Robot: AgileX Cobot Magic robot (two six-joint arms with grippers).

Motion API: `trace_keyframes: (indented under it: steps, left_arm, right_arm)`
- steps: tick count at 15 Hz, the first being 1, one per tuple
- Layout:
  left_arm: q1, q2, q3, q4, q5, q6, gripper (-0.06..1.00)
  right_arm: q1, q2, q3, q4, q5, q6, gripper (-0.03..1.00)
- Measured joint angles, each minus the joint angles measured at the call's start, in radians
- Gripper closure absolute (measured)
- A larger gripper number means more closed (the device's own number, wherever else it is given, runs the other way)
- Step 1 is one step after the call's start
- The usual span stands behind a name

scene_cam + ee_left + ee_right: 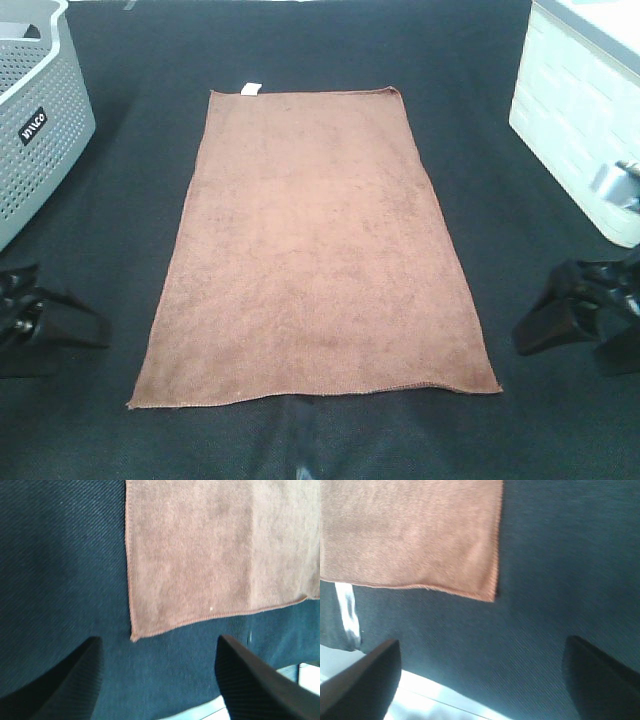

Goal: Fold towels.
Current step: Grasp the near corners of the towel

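**Work surface.** A black woven cloth [470,110] covers the table. A grey perforated basket [40,120] stands at the far left and a white box [565,115] at the far right. Both are well apart from the towel.

**Towel.** The reddish-brown towel [315,250] lies flat and fully unfolded in the middle of the cloth, in a single layer. Its long sides run away from the robot. A small white tag [249,89] projects from the far short edge, near the far left corner. The near short edge shows a stitched hem with a slight wave in it.

**Left gripper.** The left gripper [157,647] is released, with its jaws partly open and nothing between them. It sits over bare cloth near the towel's near left corner, without touching it.

**Right gripper.** The right gripper [482,642] is also released, jaws wide apart and empty. It sits over bare cloth near the near right corner, clear of the fabric.
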Motion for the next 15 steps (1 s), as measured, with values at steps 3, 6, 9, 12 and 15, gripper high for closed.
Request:
trace_keyframes:
  steps: [3,6,9,12,15]
  left_arm:
    - [0.0,0.121,-0.001,-0.199,-0.004,0.207,0.33]
    - [0.0,0.215,-0.003,-0.354,-0.006,0.371,0.33]
    - [0.0,0.307,-0.001,-0.485,0.016,0.526,0.33]
    - [0.0,0.353,-0.01,-0.51,0.03,0.558,0.33]
    - [-0.08,0.42,-0.078,-0.517,0.05,0.561,0.33]
  right_arm:
    - [0.0,0.127,-0.002,0.163,-0.034,-0.17,0.15]
    - [0.0,0.229,-0.003,0.282,-0.045,-0.295,0.16]
    - [0.0,0.333,-0.004,0.437,-0.069,-0.454,0.18]
    - [0.0,0.375,-0.004,0.527,-0.06,-0.541,0.2]
    - [0.0,0.426,-0.005,0.639,-0.028,-0.627,0.24]
